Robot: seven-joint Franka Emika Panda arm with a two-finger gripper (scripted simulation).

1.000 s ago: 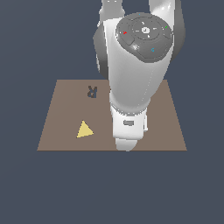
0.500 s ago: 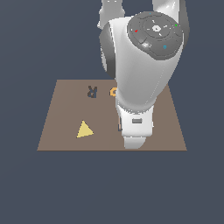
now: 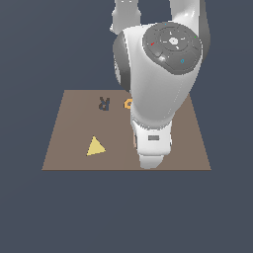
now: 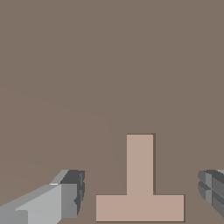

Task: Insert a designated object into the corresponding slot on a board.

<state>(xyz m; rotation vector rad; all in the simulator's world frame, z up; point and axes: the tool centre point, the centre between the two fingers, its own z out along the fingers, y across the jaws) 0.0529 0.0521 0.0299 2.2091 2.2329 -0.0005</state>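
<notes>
In the exterior view, most of the board (image 3: 69, 143) is being hidden on the exterior view's right by the arm, which is hanging low over it. A dark R-shaped letter (image 3: 103, 103), a sliver of the orange G letter (image 3: 127, 103) and a yellow triangle (image 3: 95, 147) are being shown lying flat on the brown panel. Only a sliver of the T block in its slot is being shown here, just left of the gripper; the rest is hidden behind the arm.

In the wrist view, the pale T-shaped block (image 4: 140, 192) is being seen seated in its slot in the board (image 4: 109, 65), between the two fingers (image 4: 70, 192), which are being held wide apart and clear of it. Nothing is being gripped. The step in hand is judged to be the end of the insertion: the block has been let go into its slot. No container is being shown.
</notes>
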